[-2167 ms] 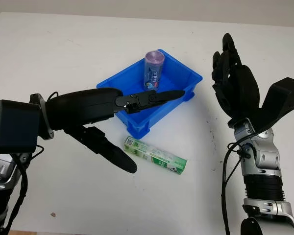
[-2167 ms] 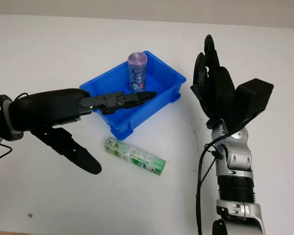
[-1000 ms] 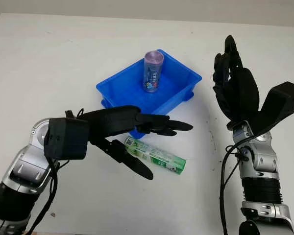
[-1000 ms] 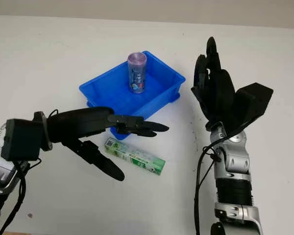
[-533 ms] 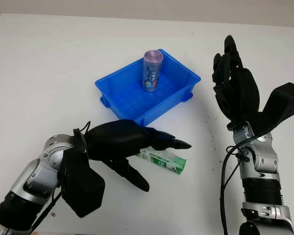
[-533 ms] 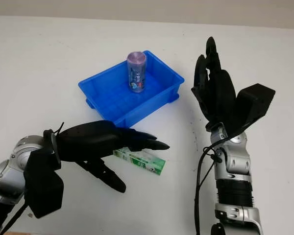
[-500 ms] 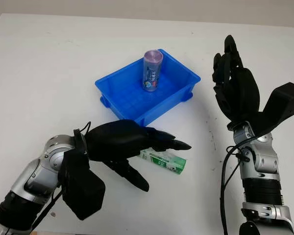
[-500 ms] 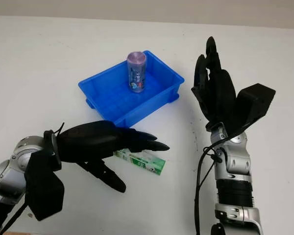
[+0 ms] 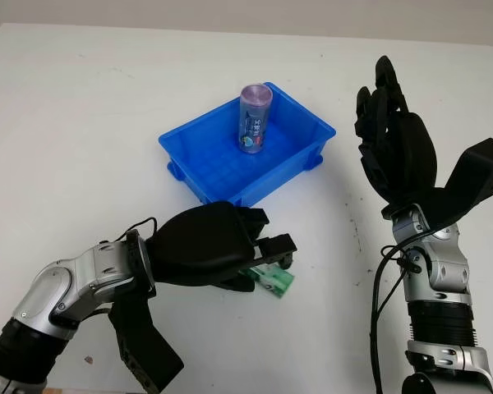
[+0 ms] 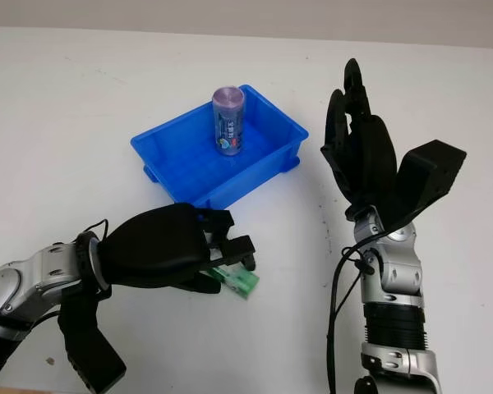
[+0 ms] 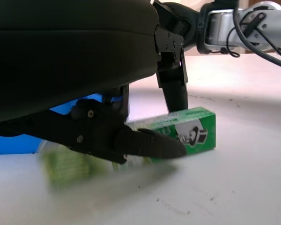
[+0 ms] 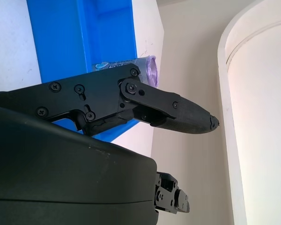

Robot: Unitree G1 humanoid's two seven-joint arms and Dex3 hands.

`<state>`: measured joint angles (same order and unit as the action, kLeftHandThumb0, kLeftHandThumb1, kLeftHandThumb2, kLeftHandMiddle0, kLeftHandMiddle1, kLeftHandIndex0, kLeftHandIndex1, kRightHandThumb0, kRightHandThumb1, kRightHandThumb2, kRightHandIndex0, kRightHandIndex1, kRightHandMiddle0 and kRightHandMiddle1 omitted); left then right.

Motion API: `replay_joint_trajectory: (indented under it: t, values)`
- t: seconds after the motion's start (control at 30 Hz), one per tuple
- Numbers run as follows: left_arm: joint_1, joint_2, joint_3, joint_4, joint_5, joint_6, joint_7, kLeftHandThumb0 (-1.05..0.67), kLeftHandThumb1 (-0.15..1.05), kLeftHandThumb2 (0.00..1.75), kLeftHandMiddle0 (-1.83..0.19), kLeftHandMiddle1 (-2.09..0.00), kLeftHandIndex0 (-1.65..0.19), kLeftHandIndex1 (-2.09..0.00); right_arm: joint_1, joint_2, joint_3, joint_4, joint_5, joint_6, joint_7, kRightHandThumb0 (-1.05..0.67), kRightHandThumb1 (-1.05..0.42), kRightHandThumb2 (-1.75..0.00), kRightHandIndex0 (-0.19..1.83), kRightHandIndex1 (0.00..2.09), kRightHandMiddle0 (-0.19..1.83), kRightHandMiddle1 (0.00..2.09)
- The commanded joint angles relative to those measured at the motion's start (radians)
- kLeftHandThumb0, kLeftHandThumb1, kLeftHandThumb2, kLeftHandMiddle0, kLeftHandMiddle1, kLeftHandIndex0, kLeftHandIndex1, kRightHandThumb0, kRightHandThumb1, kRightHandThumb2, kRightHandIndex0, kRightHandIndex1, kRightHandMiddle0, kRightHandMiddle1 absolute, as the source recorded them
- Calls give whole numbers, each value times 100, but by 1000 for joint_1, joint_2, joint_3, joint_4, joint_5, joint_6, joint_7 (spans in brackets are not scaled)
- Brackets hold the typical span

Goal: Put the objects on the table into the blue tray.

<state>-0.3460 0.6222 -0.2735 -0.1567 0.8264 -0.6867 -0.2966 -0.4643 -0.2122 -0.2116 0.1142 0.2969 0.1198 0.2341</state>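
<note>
Left hand (image 9: 230,250) is low over the white surface (image 9: 82,139), at about 7 o'clock from the blue tray (image 9: 201,156), fingers (image 11: 145,143) curled down around the green box (image 9: 273,280). Box lies flat on the surface, mostly covered by the palm; just its 3 o'clock end sticks out past the fingertips. Wrist view: one finger is in front of the box's long side, another comes down behind it, box is on the surface. Cannot tell if the grip is actually tight, but the fingers are still closing on it from both sides.

Tray sits at 12 o'clock of the left hand, just beyond it, skewed diagonally. Purple can (image 9: 254,119) stands upright inside the tray, toward its far corner.

Right hand (image 9: 394,148) is raised off the surface at 3 o'clock of the tray, well apart from it, open, holding nothing, fingers pointing up and away.
</note>
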Motion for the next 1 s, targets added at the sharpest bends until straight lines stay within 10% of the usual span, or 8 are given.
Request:
replay_joint_trajectory:
  t: [0.0, 0.63, 0.97]
  values:
    - [16, 3, -9, -35, -8, 25, -30, -48, 105, 36, -135, -209, -60, -209, 14, 0, -3, -28, 7, 2, 2, -67, -105, -67, -19, 0, -19, 0]
    - [-39, -14, 7, -52, -464, 92, -217, -54, 105, 20, -148, -209, -92, -209, 11, -2, -4, -25, 2, -6, -4, -66, -105, -69, -19, 0, -19, 0]
    - [-157, 15, 121, -134, -767, 343, -373, -48, 105, 28, -148, -209, -85, -209, 11, -1, -7, -18, 2, -4, -8, -64, -105, -70, -19, 0, -19, 0]
